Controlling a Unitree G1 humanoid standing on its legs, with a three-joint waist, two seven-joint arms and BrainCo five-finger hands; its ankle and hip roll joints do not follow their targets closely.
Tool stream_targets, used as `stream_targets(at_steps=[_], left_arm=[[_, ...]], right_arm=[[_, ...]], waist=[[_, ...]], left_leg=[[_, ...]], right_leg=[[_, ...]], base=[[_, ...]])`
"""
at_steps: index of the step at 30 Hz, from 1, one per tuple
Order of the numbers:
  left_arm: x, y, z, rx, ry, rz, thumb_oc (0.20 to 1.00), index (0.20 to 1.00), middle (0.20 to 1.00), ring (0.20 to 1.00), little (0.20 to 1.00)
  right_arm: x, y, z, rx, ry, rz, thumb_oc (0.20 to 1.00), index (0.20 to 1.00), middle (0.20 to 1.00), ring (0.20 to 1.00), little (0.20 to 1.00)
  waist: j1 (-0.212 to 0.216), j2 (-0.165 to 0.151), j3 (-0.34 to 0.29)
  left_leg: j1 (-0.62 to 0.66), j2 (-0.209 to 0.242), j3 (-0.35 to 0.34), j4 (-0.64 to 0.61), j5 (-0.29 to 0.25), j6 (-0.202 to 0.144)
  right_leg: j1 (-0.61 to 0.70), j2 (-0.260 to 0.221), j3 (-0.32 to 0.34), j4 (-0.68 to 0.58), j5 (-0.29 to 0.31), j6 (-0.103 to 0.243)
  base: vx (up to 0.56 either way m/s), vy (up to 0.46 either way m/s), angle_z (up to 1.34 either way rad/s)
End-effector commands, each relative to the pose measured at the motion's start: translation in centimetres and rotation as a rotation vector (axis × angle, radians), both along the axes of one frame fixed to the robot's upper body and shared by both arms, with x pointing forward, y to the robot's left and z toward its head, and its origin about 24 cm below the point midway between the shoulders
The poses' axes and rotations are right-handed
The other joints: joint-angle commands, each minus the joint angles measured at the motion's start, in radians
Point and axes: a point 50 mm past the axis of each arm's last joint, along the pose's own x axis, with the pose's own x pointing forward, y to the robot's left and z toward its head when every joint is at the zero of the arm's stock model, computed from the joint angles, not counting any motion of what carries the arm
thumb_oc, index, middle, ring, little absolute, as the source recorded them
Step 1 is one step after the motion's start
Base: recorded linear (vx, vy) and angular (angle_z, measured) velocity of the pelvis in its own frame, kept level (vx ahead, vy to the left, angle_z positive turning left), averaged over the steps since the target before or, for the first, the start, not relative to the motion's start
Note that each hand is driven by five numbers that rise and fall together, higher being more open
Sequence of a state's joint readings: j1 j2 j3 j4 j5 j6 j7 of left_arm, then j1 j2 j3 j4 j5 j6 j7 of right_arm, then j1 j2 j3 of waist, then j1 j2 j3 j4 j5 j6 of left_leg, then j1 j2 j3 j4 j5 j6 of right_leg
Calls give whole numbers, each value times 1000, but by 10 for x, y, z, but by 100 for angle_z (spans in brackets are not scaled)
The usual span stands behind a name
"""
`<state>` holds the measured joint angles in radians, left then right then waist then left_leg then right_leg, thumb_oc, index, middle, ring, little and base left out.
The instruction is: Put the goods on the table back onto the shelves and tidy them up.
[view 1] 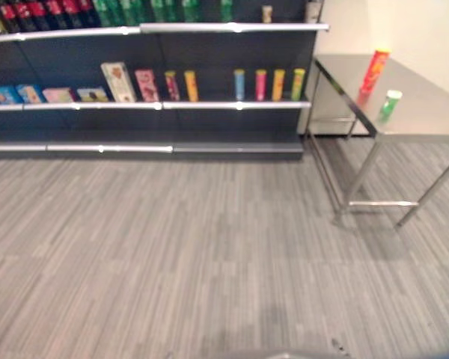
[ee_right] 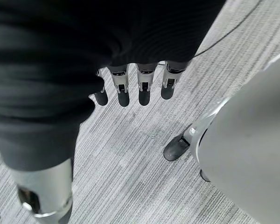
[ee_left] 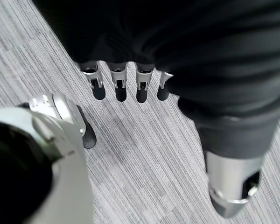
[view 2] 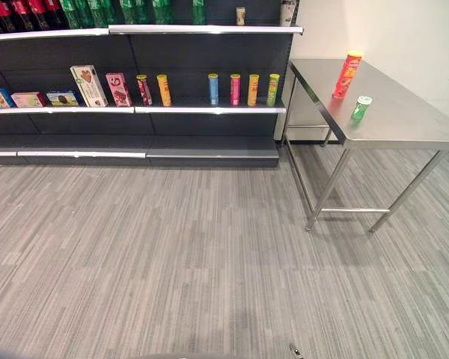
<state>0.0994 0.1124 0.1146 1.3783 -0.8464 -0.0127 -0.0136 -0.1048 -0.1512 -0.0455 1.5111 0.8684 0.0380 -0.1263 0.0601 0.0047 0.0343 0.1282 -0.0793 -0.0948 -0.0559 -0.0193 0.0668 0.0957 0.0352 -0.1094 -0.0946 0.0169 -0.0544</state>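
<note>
A red can (view 2: 347,74) and a green can (view 2: 361,108) waited on the steel surface (view 2: 404,127) beside the shelves (view 2: 202,111); left hand (ee_left: 126,81) and right hand (ee_right: 130,86) hung with relaxed, empty fingers

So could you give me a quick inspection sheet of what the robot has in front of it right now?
Surface: steel table at the right, beside the shelves.
Job's things: tall red can and short green can, both upright on the table, apart from each other.
Clutter: nothing seen on the grey floor.
Hands: left hand and right hand hang over the floor, fingers straight, holding nothing.
Cables: a thin dark cable on the floor near the right hand.
Surroundings: middle shelf holds boxes and a row of coloured cans; bottles on the shelf above.
</note>
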Motion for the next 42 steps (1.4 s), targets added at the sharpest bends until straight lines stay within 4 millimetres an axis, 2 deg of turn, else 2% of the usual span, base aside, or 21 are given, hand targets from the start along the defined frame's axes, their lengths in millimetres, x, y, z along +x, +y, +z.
stream_targets(at_steps=[1,5,12,29,42], left_arm=[[9,-16,-2,-32,-1,-87,1000,1000,1000,1000,1000],[10,-14,-2,-24,-9,-112,1000,1000,1000,1000,1000],[-7,-19,-2,-61,50,-211,1000,1000,1000,1000,1000],[-7,-14,-2,-41,52,-246,1000,1000,1000,1000,1000],[-2,-11,-2,-31,43,-268,1000,1000,1000,1000,1000]], right_arm=[[21,8,3,17,-26,77,1000,1000,1000,1000,1000],[20,7,2,13,-29,97,1000,1000,1000,1000,1000],[17,6,2,7,-19,190,1000,1000,1000,1000,1000],[19,9,1,2,-29,271,1000,1000,1000,1000,1000],[29,7,4,1,-60,294,1000,1000,1000,1000,1000]], waist=[[-2,-3,-27],[-1,-5,-29],[-10,-1,-31],[-16,-2,-32],[-12,-9,-6]], left_leg=[[1,67,-43,-31,-19,-71],[2,69,-43,-31,-20,-71],[5,71,-33,-31,-21,-70],[10,75,-28,-31,-28,-72],[7,88,-38,-30,-34,-75]], right_leg=[[47,-81,14,8,-38,97],[48,-80,14,8,-39,97],[48,-78,18,7,-36,97],[52,-75,24,7,-43,98],[44,-66,19,16,-52,93]], base=[[0,0,0],[0,0,0],[2,0,-2],[3,0,-1],[7,-8,0]])
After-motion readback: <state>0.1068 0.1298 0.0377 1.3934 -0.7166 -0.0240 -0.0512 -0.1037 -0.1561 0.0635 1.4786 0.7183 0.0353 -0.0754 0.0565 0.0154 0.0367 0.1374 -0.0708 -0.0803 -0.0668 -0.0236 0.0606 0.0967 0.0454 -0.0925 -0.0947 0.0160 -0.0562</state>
